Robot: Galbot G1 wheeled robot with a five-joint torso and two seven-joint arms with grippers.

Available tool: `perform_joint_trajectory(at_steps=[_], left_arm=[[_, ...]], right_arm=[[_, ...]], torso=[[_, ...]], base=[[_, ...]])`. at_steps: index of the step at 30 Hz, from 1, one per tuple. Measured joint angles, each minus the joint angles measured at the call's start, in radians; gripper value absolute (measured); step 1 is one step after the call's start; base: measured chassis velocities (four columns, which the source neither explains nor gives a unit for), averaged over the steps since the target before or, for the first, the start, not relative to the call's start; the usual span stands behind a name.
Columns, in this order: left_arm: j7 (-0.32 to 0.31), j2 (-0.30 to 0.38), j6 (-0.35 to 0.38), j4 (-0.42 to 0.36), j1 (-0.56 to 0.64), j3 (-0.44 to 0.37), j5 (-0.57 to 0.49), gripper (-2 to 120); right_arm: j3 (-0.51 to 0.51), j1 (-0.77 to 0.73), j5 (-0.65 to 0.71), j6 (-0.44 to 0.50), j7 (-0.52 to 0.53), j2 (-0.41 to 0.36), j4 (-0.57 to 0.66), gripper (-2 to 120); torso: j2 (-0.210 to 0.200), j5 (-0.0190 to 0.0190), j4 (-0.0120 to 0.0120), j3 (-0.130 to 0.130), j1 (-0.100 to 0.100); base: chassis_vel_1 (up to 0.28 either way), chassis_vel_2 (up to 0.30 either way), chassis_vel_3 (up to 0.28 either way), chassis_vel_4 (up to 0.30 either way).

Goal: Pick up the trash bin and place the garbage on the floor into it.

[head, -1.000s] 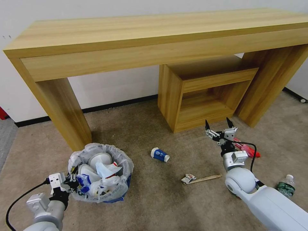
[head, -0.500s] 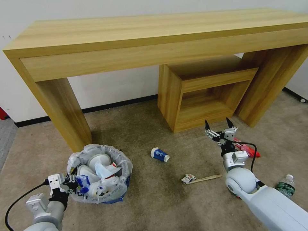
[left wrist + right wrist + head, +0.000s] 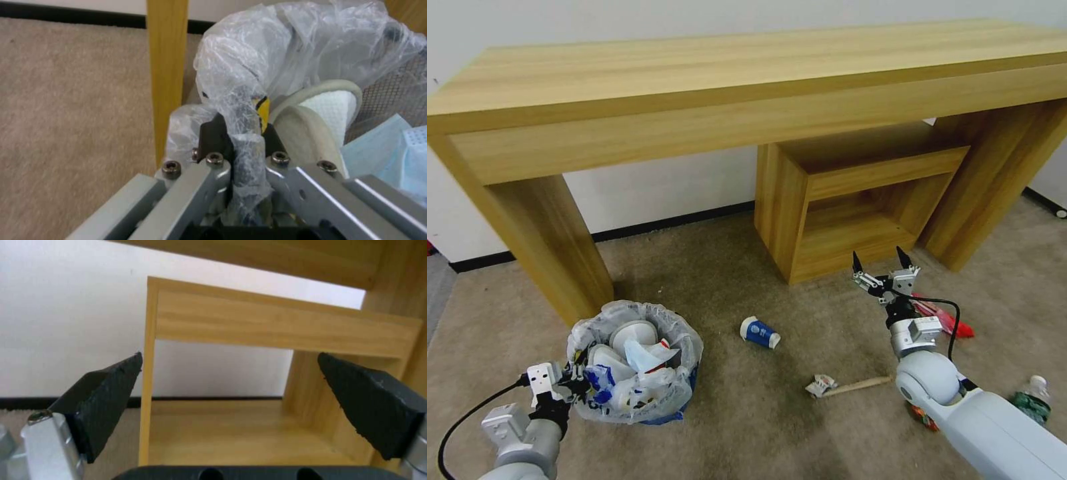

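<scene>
The blue trash bin [image 3: 675, 393], lined with a translucent bag and holding white slippers and paper, stands low on the left by the table leg. My left gripper [image 3: 572, 385] is shut on its bag-covered rim [image 3: 242, 146], next to a white slipper [image 3: 327, 106]. My right gripper [image 3: 879, 257] hangs open above the floor [image 3: 727, 280], facing the small wooden shelf unit [image 3: 285, 320]. Garbage lies on the carpet: a blue-white cup [image 3: 759, 332], crumpled paper [image 3: 820, 385], a wooden stick [image 3: 859, 385], a red wrapper [image 3: 946, 316] and a plastic bottle [image 3: 1031, 401].
A long wooden table [image 3: 747, 87] spans the view, with its left leg [image 3: 550, 240] right behind the bin. The shelf unit [image 3: 854, 200] stands under the table on the right. Open carpet lies between the bin and the cup.
The whole head picture has shifted, so the camera moved; the table and the litter sit slightly lower in it. Both grippers hold the same pose, the left still clamped on the bin rim.
</scene>
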Motion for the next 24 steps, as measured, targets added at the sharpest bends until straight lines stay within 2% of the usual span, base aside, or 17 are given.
perform_joint_trajectory(at_steps=[15, 24], left_arm=[[0.003, 0.005, 0.007, -0.008, 0.017, 0.004, -0.001, 3], [0.003, 0.020, 0.039, -0.058, 0.075, 0.021, -0.005, 3]], right_arm=[[-0.014, -0.014, -0.011, -0.005, -0.062, -0.038, 0.010, 100], [-0.033, -0.014, -0.007, -0.014, -0.086, -0.069, 0.003, 100]], torso=[[0.000, 0.0002, -0.0001, 0.000, 0.000], [0.000, 0.0001, 0.0000, 0.000, 0.000]], base=[[-0.019, 0.019, 0.017, -0.012], [0.000, 0.000, 0.000, 0.000]])
